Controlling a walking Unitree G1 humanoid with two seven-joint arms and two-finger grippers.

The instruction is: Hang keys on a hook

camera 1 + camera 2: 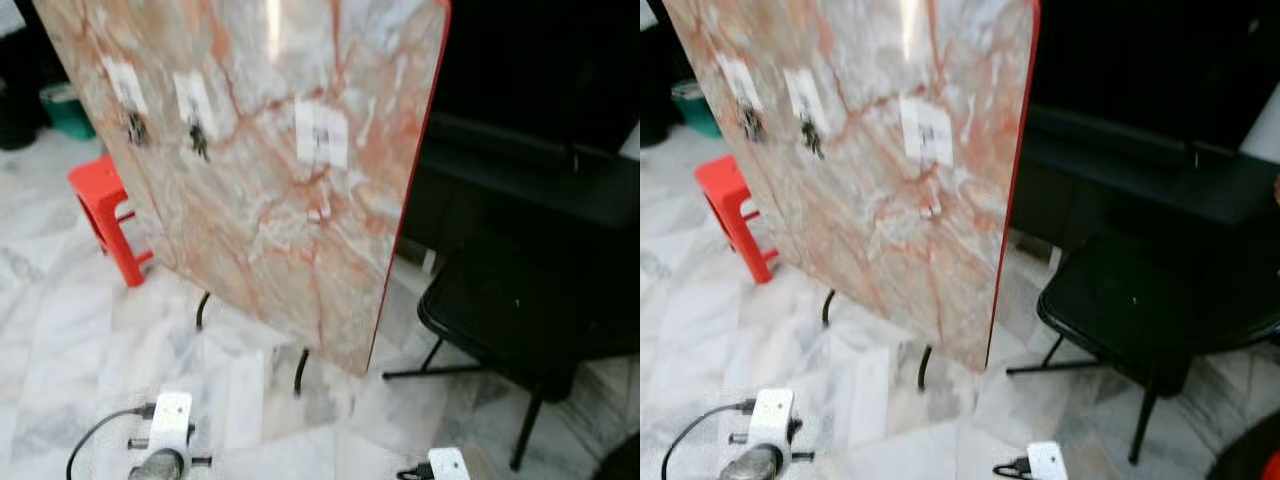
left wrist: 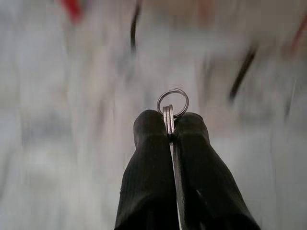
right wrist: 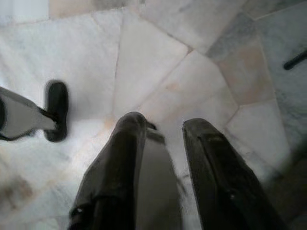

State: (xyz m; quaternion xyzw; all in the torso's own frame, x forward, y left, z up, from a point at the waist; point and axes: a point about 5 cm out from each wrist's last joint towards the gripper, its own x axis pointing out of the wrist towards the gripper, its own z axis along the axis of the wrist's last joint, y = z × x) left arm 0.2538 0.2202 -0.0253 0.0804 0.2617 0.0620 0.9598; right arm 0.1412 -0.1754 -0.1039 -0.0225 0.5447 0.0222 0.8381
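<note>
I judge the task at its early half: my left gripper has its jaws closed tight on one key ring, low above the floor, and nothing is hung from it yet. My right gripper hangs idle, jaws apart and empty. On the tilted marble board I count three hooks; two carry dark things.

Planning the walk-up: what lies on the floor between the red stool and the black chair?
In the left eye view, the tilted marble board on its dark legs stands between the red stool and the black chair.
</note>
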